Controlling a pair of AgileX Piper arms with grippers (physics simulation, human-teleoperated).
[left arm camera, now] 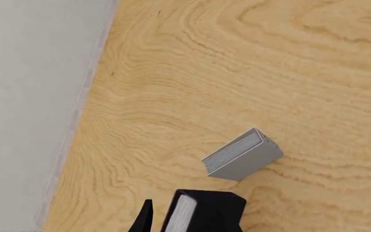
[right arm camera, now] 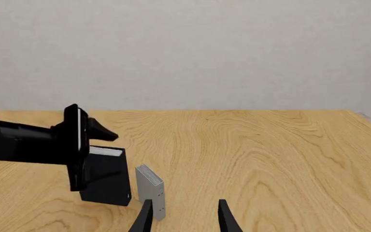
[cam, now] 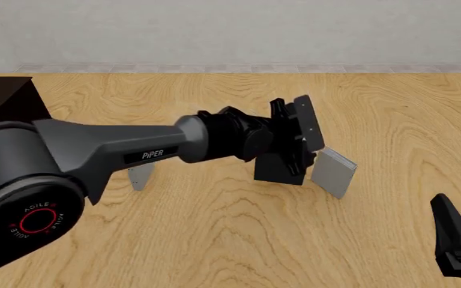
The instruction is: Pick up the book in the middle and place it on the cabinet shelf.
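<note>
over the wooden table (cam: 214,240), left gripper (cam: 295,141) is open around the book (cam: 277,167).

Light wood-grain table (cam: 214,240) against a plain pale-grey wall (cam: 230,30).

I see a thin light-grey hardcover book (cam: 333,171) standing upright on the light wooden table with bold wavy grain (cam: 230,240), right of centre in my front view, its white page edges showing in the left wrist view (left arm camera: 243,154) and its spine edge in the right wrist view (right arm camera: 150,189). A second thin light-grey book (cam: 140,177) stands upright well to the left of it, partly hidden from me. Behind the tabletop I see a plain pale grey wall (cam: 230,30) with a lighter strip along its base
</note>
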